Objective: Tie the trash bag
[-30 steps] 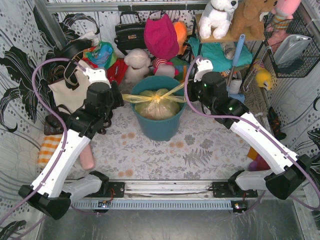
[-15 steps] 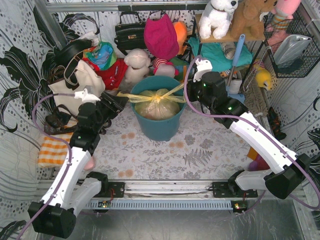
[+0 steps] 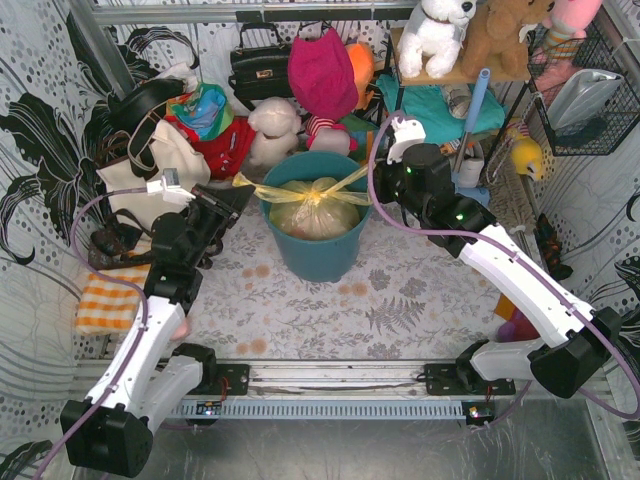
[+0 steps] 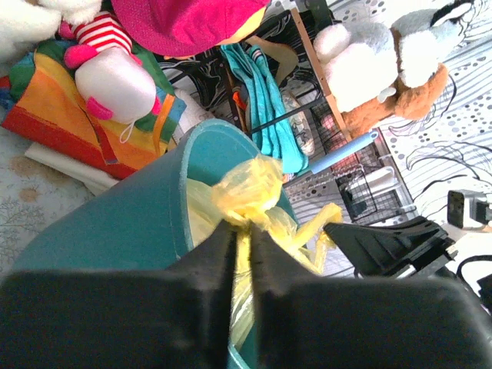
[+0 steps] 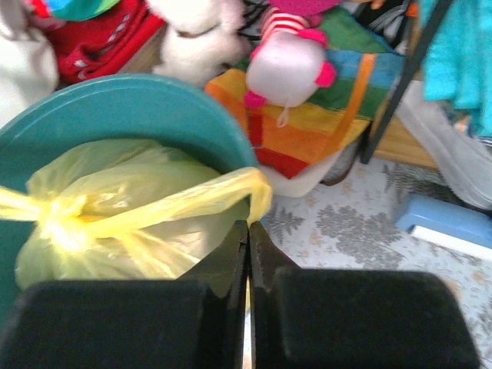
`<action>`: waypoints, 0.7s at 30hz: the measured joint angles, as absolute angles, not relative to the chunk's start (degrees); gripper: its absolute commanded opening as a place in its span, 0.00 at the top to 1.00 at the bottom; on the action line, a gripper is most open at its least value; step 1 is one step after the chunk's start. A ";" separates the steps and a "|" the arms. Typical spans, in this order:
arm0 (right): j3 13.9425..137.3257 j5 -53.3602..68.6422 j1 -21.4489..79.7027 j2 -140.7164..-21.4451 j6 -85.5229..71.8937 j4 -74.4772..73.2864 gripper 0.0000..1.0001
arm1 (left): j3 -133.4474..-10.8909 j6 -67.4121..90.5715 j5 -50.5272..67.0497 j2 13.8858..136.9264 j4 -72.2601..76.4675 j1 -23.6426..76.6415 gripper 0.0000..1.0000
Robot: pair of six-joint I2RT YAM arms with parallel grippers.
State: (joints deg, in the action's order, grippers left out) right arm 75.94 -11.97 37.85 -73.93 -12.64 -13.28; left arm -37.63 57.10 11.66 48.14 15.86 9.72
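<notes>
The yellow trash bag [image 3: 315, 215] sits in the teal bin [image 3: 312, 262], knotted at the top, with one flap pulled out to each side. At the bin's left rim, my left gripper [image 3: 240, 190] is shut on the left flap. The left wrist view shows yellow plastic pinched between its nearly closed jaws [image 4: 242, 231], at the flap's outer end. My right gripper [image 3: 372, 182] is at the right rim. Its jaws [image 5: 248, 227] are shut on the end of the taut right flap [image 5: 192, 196].
A cream tote bag [image 3: 150, 170] lies left of the bin. Plush toys [image 3: 275, 125] and a black handbag [image 3: 260, 68] crowd the back. An orange checked cloth [image 3: 100, 300] is at the left edge. A wire basket [image 3: 585, 100] hangs at the right.
My left arm turned its wrist and shifted slightly toward the bin. Its gripper opened, then shut on the bag's left flap. The right arm kept its hold and did not move.
</notes>
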 measured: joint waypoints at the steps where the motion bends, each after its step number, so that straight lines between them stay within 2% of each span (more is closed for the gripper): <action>1: 75.94 -13.28 37.85 -73.93 -12.64 -13.34 1.00 | -38.11 56.64 11.64 48.23 15.44 9.69 1.00; 11: 81.82 -30.92 38.24 -73.45 -10.44 -16.47 1.00 | -54.63 46.46 10.13 48.62 4.91 9.80 1.00; 21: 75.64 -34.30 38.35 -72.34 -12.21 -18.33 1.00 | -47.94 45.58 8.23 49.39 -2.92 10.00 1.00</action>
